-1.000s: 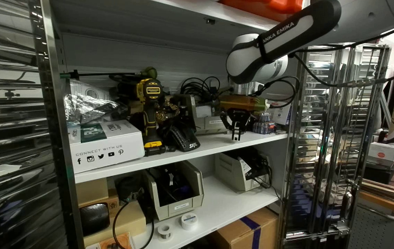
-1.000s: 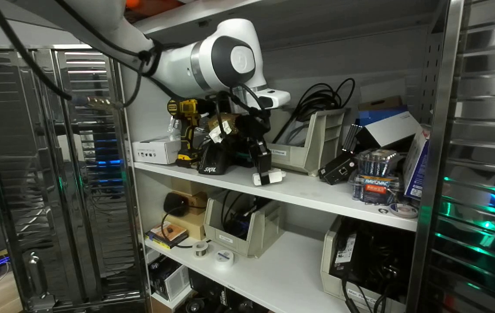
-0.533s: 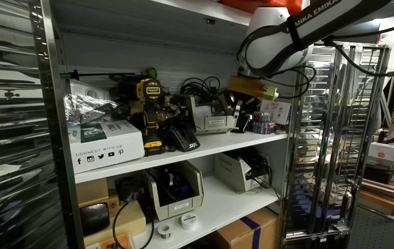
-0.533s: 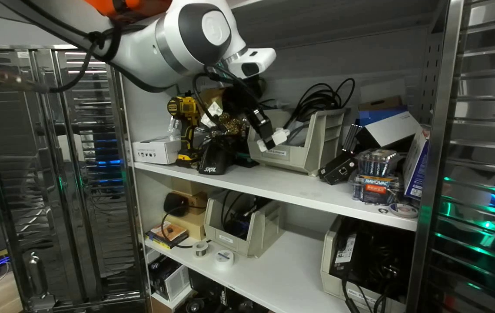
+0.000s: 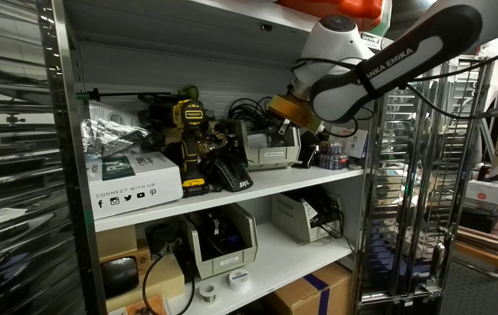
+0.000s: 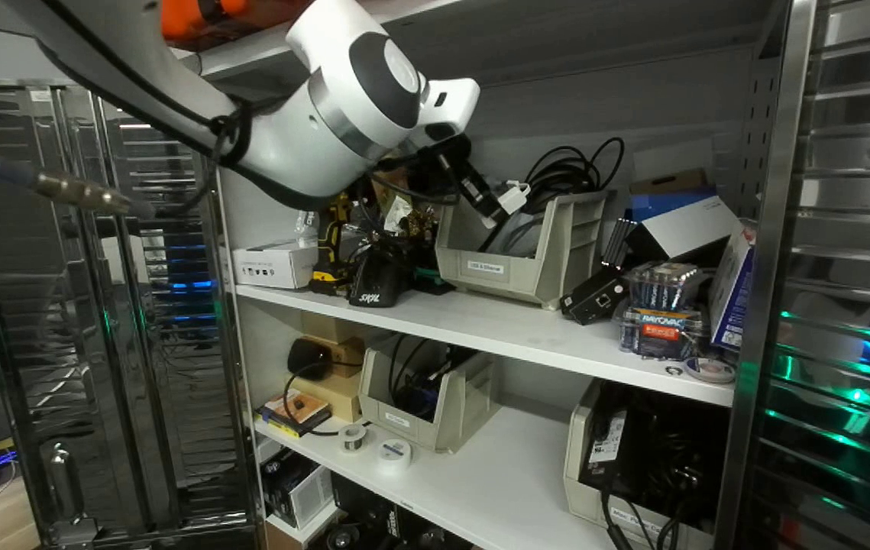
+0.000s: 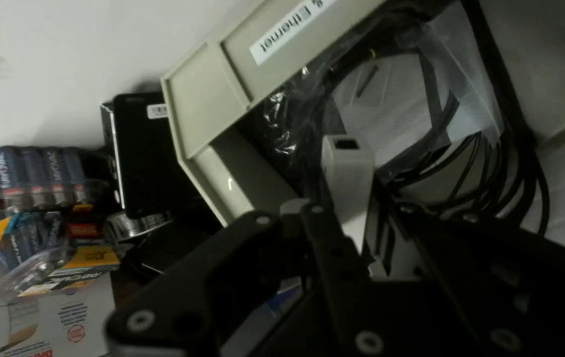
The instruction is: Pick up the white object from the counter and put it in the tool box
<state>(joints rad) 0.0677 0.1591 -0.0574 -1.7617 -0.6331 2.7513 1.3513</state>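
Note:
The white object is a small blocky piece (image 6: 513, 198) with a slot in its end, as the wrist view shows (image 7: 347, 173). My gripper (image 6: 497, 212) is shut on it, with a dark finger on each side of it in the wrist view (image 7: 349, 203). The gripper tilts down and holds the object over the grey open bin (image 6: 580, 229), near its upper opening. The bin has a label ending in "& Ethernet" and holds black cables and clear plastic bags. The bin also shows in an exterior view (image 5: 253, 159) and in the wrist view (image 7: 205, 99).
On the same shelf (image 6: 511, 328) stand a yellow drill (image 5: 189, 144), a white box (image 5: 139, 183), a black SKIL piece (image 6: 377, 279) and battery packs (image 6: 660, 313). A black device (image 6: 595, 294) is beside the bin. Coiled black cables (image 6: 572, 176) rise behind it. Another shelf is above.
My gripper has lifted the white object off the shelf, carried it up past the bin's front and over the bin's opening. The arm has tilted.

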